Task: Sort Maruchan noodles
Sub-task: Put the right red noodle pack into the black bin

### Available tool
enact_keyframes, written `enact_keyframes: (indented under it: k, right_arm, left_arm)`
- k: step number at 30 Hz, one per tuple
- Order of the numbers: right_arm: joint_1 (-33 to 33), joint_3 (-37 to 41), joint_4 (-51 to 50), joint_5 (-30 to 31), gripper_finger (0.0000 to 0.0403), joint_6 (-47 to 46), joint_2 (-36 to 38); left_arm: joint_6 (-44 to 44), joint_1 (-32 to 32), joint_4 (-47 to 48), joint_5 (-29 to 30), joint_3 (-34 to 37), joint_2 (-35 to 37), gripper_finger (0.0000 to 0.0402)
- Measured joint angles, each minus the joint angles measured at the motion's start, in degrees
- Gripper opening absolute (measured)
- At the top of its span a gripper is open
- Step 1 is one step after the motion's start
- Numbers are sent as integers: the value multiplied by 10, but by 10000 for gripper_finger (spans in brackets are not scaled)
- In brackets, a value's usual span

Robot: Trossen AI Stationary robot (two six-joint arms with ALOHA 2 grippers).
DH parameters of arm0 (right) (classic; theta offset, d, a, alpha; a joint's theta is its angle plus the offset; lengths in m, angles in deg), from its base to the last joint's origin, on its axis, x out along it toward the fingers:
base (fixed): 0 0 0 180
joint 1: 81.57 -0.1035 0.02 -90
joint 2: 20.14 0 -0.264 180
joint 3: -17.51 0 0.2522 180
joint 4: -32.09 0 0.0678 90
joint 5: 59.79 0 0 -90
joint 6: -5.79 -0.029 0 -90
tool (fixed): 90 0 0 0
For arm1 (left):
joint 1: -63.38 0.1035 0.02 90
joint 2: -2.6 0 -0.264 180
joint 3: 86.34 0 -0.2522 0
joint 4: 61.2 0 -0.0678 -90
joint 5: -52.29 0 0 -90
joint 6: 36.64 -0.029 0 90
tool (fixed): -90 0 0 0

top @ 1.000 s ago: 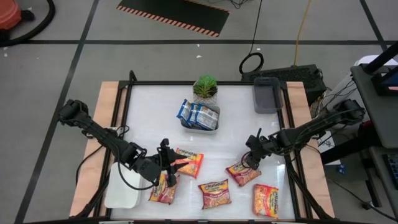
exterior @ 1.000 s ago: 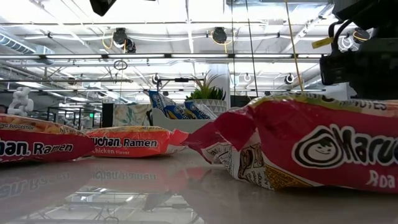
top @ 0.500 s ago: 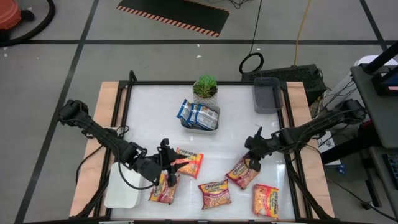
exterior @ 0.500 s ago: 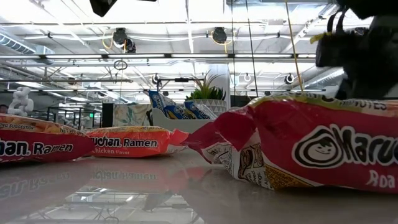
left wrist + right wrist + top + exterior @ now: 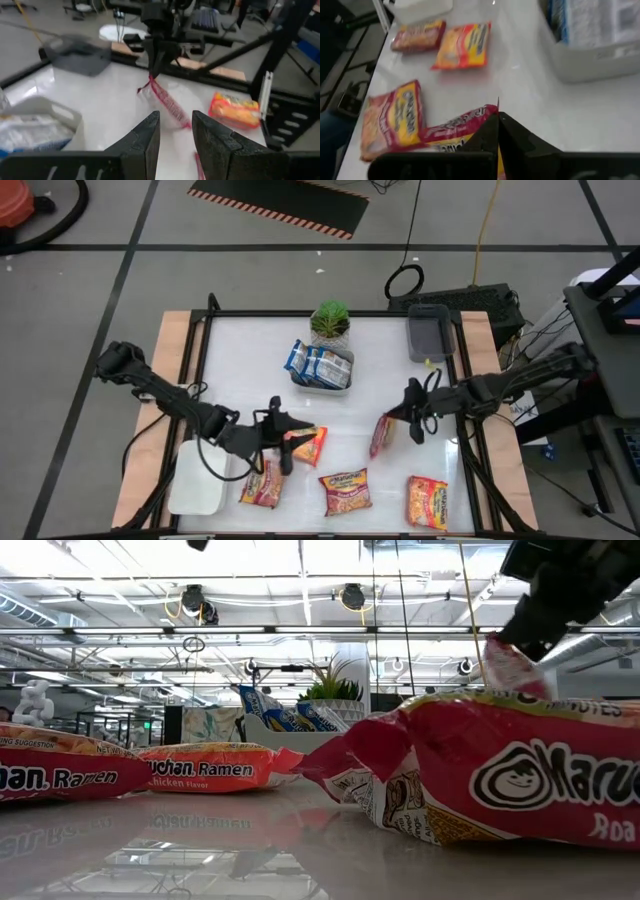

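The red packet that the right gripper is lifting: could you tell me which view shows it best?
The left wrist view: the red packet hangs whole from the shut right gripper. The high view shows it edge-on, the low view one corner, and the right wrist view only part.

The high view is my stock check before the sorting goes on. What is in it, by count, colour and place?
blue-white packets: about three, inside the white bin at table centre
potted plant: one, green, behind that bin
grey tray: one, far right corner
white tray: one, near left edge
orange packet: one, at the left hand
flat red packets: three, red with yellow, along the near edge
lifted packet: one, red, hanging from the right hand
striped mat: one, black with an orange-red striped edge, on the floor beyond
left hand: dark, near left of centre
right hand: dark, right of centre, shut on the lifted packet
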State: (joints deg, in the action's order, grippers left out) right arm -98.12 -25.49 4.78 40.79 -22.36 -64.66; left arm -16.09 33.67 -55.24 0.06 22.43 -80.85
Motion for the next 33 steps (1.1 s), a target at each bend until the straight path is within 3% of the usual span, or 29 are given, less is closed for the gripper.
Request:
enact_keyframes:
  k: [6, 12, 20, 25, 33]
  right_arm:
    - [49, 0, 18, 5, 0, 40, 33]
    - [86, 0, 67, 31, 0, 71, 44]
    - [95, 0, 118, 31, 0, 80, 43]
    - [92, 0, 168, 30, 0, 78, 44]
    - [90, 0, 224, 70, 0, 92, 43]
  left_arm:
    - [-76, 30, -73, 43, 0, -42, 118]
    - [-170, 51, -123, 43, 0, -102, 118]
    - [-193, 77, -169, 16, 0, -160, 123]
    - [-195, 91, -199, -16, 0, -162, 199]
    - [-198, 109, -224, 32, 0, -162, 362]
